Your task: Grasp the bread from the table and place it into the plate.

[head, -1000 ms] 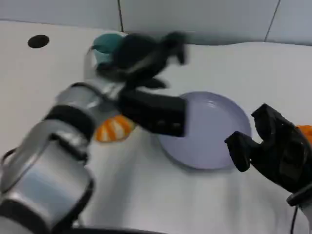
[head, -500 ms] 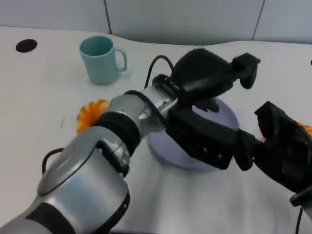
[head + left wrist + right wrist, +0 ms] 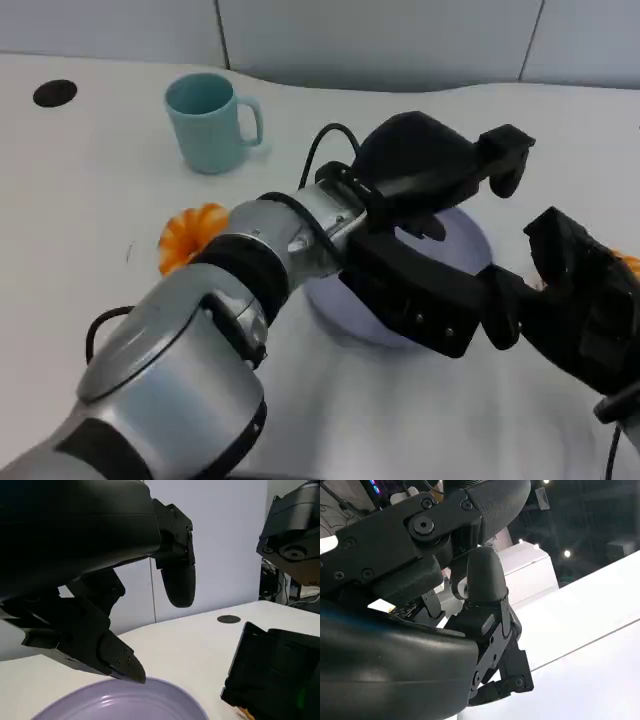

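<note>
L hand [image 3: 430,170] hangs over the plate [image 3: 345,310], arm reaching across the table [image 3: 90,210] from the lower left. Fingers spread apart, nothing between them: in the L wrist view one fingertip [image 3: 177,587] points down well above the plate rim [image 3: 165,692] and another fingertip [image 3: 122,662] hovers just over the rim, not clearly touching. Palm side looks bare in both views.

R hand [image 3: 575,300] sits just beside the plate, on the side away from the L arm. Its fingers [image 3: 500,310] curl inward; can't tell if anything is in them. An orange bit [image 3: 628,264] shows right behind the R hand at the frame edge, mostly hidden, can't tell what it is. R wrist view shows its own dark fingers [image 3: 485,580] bent, w/ no held item visible, but the grip area is too dark to be sure.

Bread [image 3: 192,234]: orange w/ pale stripes, lying on the table well back from the L fingertips, beside the L forearm, on the far side of the arm from the plate. Partly covered by the arm. Apart from both hands, not on the plate.

Teal mug [image 3: 207,122] stands upright beyond the bread, well clear of the L fingers, handle facing the plate side. Dark round hole [image 3: 54,93] in the table farther out past the mug.
</note>
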